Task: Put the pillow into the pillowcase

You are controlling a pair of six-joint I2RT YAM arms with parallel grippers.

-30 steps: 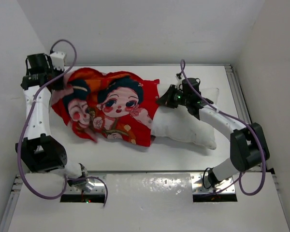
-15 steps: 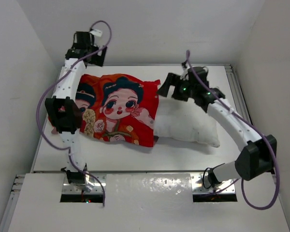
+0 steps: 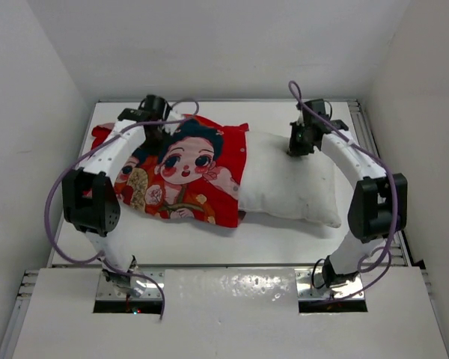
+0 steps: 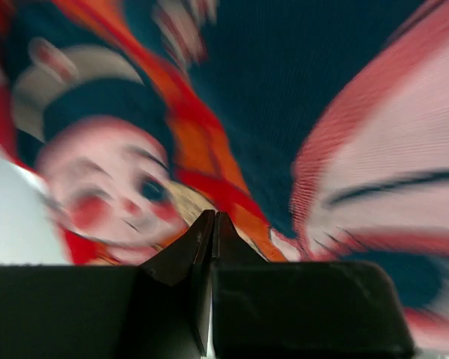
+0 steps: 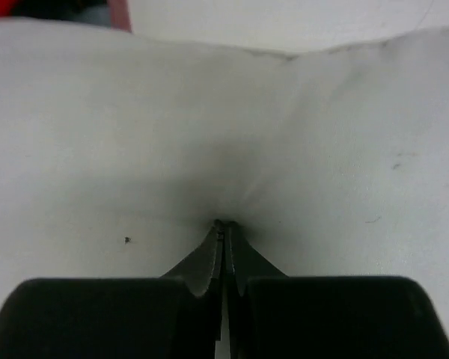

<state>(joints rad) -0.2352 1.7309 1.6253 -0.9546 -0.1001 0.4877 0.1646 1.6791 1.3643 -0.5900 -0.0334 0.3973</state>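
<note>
The red pillowcase (image 3: pixel 183 172) with two cartoon children lies flat at the left and middle of the table. The white pillow (image 3: pixel 292 187) lies to its right, its left end under or inside the pillowcase's right edge. My left gripper (image 3: pixel 156 133) hangs over the pillowcase's far left part. In the left wrist view it (image 4: pixel 213 215) is shut with nothing between the tips, and the print (image 4: pixel 284 90) is blurred below. My right gripper (image 3: pixel 298 146) is at the pillow's far edge. In the right wrist view it (image 5: pixel 224 223) is shut, with the pillow (image 5: pixel 135 134) fabric puckering at its tips.
The white table (image 3: pixel 284 247) is boxed in by white walls at the back, left and right. A metal rail (image 3: pixel 368 149) runs along the right side. Both arm bases stand at the near edge.
The left arm swung from the pillowcase's left end to further over it. The right gripper moved right along the pillow's far edge and came down shut on it. The pillowcase now lies flatter.
</note>
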